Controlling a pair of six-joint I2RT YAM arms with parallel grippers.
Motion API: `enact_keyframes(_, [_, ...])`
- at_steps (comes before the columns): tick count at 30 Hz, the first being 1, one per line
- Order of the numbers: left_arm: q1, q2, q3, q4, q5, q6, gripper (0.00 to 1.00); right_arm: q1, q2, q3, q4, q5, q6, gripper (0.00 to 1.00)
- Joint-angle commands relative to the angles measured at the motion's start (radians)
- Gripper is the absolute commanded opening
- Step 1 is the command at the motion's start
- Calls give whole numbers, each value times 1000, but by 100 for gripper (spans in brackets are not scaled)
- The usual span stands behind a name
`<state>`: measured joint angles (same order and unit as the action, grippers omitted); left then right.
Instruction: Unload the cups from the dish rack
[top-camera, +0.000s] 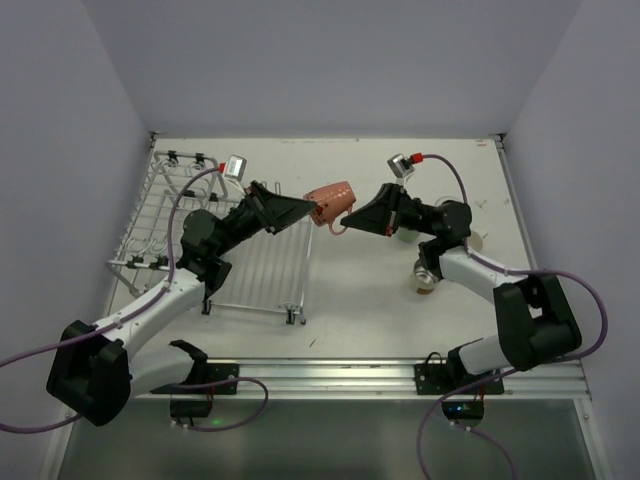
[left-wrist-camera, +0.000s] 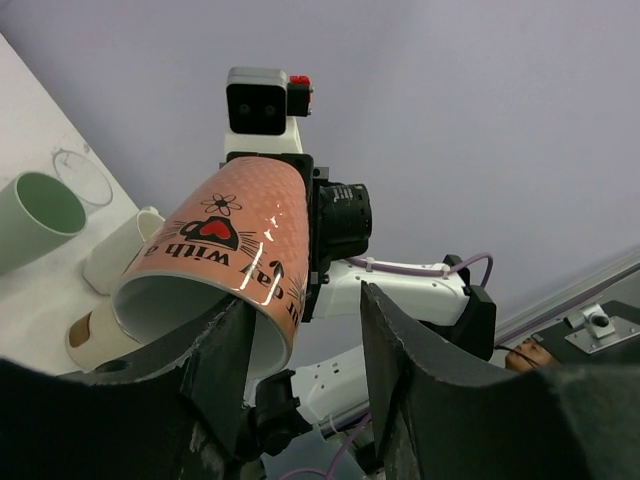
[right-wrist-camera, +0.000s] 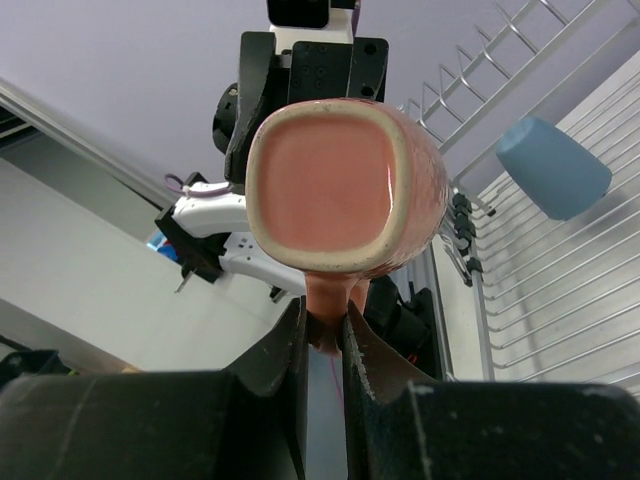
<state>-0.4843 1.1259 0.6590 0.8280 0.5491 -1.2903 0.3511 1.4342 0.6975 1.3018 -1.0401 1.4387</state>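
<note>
A salmon-pink cup with a black printed design hangs on its side in mid-air between my two arms, right of the dish rack. My right gripper is shut on the handle under the cup's base. My left gripper is open at the cup's mouth. One finger reaches inside the rim, and the other stands outside with a gap to the wall. A blue cup lies on the rack's wires.
On the table by the right arm lie a pale green cup, a white one, a brown cream-rimmed one and a clear one. Grey walls close in the table on three sides.
</note>
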Motion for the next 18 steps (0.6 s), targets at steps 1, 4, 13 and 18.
enact_keyframes(1, [4, 14, 45, 118, 20, -60, 49, 0, 11, 39, 257, -38, 22, 0])
enact_keyframes(4, [4, 22, 60, 91, 26, -52, 46, 0, 9, 43, 255, -51, 23, 0])
enact_keyframes(13, [4, 35, 129, -88, 38, -23, 0, 2, 9, 46, 249, -83, 32, 0])
enact_keyframes(18, [4, 35, 220, -301, 35, 68, 0, 2, -17, 50, 182, -101, 6, 0])
